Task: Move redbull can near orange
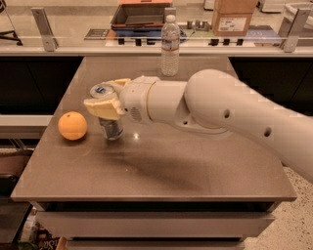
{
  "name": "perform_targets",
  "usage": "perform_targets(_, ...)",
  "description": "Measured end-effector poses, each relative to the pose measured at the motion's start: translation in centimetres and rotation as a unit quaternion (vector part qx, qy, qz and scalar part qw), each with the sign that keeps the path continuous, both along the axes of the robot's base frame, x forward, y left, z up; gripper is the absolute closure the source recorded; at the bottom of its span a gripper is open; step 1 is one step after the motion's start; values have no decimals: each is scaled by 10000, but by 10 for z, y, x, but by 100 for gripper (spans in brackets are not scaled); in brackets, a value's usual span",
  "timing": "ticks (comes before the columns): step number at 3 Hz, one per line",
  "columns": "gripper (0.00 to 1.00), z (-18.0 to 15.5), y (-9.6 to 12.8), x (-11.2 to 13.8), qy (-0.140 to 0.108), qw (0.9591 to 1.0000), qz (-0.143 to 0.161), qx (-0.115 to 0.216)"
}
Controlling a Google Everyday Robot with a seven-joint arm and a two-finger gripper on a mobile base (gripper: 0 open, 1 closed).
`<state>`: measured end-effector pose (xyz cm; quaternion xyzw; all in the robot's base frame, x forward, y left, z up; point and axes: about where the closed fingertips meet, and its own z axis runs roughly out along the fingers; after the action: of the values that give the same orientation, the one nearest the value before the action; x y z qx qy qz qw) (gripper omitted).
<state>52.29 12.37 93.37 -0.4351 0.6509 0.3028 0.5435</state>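
The redbull can (110, 128) is a slim silver-grey can with a pull-tab top, upright, its base at or just above the table. My gripper (105, 103) is shut on the can, its cream fingers (101, 108) wrapped around the can's upper half. The orange (72, 125) sits on the table a short way to the left of the can, with a small gap between them. My white arm reaches in from the right.
A clear plastic water bottle (170, 46) stands at the table's far edge. The brown table (161, 171) has its front edge near me. Behind it run a counter with a tray (139, 14), a cardboard box (234, 17) and metal posts.
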Motion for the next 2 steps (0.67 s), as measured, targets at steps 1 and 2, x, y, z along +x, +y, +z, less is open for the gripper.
perform_targets(1,100,-18,15,-9,128,9998,31,169)
perform_targets(2,100,-30,20,-13,176,9996,46,214)
